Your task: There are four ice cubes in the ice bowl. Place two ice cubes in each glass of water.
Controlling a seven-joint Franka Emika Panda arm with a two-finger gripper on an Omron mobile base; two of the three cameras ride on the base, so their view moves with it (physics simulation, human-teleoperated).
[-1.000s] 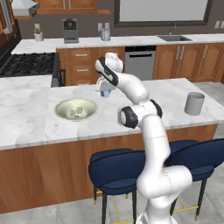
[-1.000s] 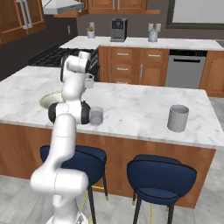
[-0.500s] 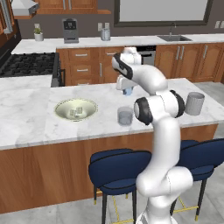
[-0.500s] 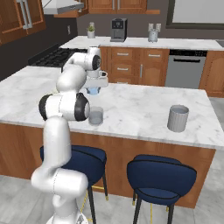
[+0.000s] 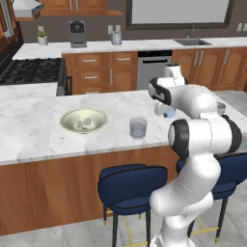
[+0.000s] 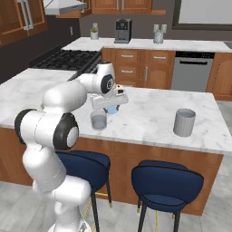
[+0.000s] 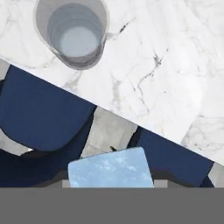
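Note:
My gripper is shut on a pale blue ice cube, held above the island counter to the right of the nearer glass of water. From the right base the same cube hangs just behind and right of that glass. Looking along the hand, this glass lies at the upper left, off to one side of the cube. The second glass stands farther right on the counter. At the left sits the ice bowl, with pale ice cubes inside.
The marble counter's front edge runs under the hand, with blue bar stools below it. A stove lies at the far left, and a back counter with a coffee machine behind.
The arm has swung right from above the ice bowl, past the nearer glass, carrying the ice cube. The glasses and the bowl stay where they were.

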